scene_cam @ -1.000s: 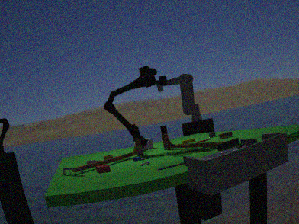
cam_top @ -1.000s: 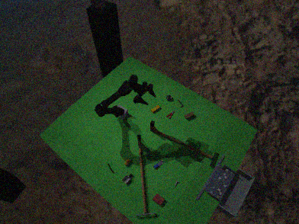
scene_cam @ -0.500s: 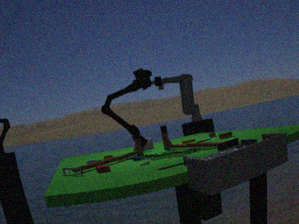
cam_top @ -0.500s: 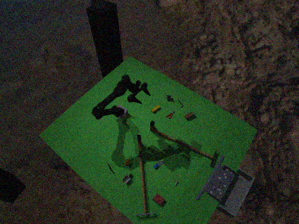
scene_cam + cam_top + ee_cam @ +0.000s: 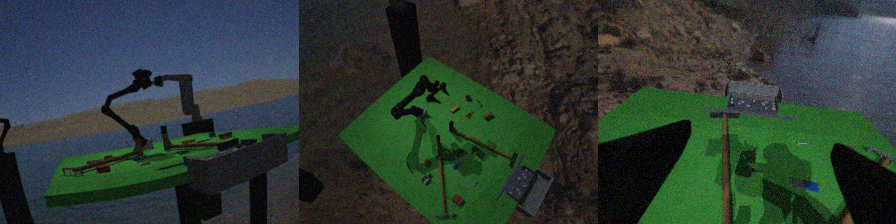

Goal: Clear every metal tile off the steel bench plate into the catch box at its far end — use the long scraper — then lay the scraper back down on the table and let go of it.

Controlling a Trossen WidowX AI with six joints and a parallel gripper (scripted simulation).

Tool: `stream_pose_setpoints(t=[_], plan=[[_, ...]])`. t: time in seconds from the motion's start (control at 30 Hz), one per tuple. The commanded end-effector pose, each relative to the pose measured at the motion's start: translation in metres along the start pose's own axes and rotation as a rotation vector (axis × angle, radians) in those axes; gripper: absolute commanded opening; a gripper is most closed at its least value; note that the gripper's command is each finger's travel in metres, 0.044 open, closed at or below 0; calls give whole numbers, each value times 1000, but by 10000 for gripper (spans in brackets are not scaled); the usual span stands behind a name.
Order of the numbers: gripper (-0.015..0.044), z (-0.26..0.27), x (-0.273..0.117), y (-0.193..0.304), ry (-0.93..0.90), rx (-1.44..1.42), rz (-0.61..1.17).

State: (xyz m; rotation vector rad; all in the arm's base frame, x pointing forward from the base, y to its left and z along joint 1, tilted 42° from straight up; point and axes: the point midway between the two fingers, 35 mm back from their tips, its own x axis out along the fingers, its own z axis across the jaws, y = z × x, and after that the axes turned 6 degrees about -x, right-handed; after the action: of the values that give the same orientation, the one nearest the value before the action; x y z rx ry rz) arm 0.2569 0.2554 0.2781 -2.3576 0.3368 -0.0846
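The long scraper lies on the green table, its wide dark head close to the near edge of the steel plate. Several small pale metal tiles are scattered on the plate. The grey catch box adjoins the plate's far end; its contents are not clear. My gripper is open and empty, high above the table. In the wrist view the scraper's handle runs between the fingers' outlines, well below them.
A rake-like tool lies to one side of the scraper. A yellow block, a brown block, a red block and a blue piece lie around the tools. A thin grey bar crosses the plate's near edge.
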Motion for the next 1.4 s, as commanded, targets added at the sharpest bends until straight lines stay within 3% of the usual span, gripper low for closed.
stream_pose_setpoints(t=[0.0,0.5,1.37], plan=[[440,1,0,1,-1,-6,-1],[440,14,7,8,-48,-81,-10],[440,60,99,10,-102,-243,162]])
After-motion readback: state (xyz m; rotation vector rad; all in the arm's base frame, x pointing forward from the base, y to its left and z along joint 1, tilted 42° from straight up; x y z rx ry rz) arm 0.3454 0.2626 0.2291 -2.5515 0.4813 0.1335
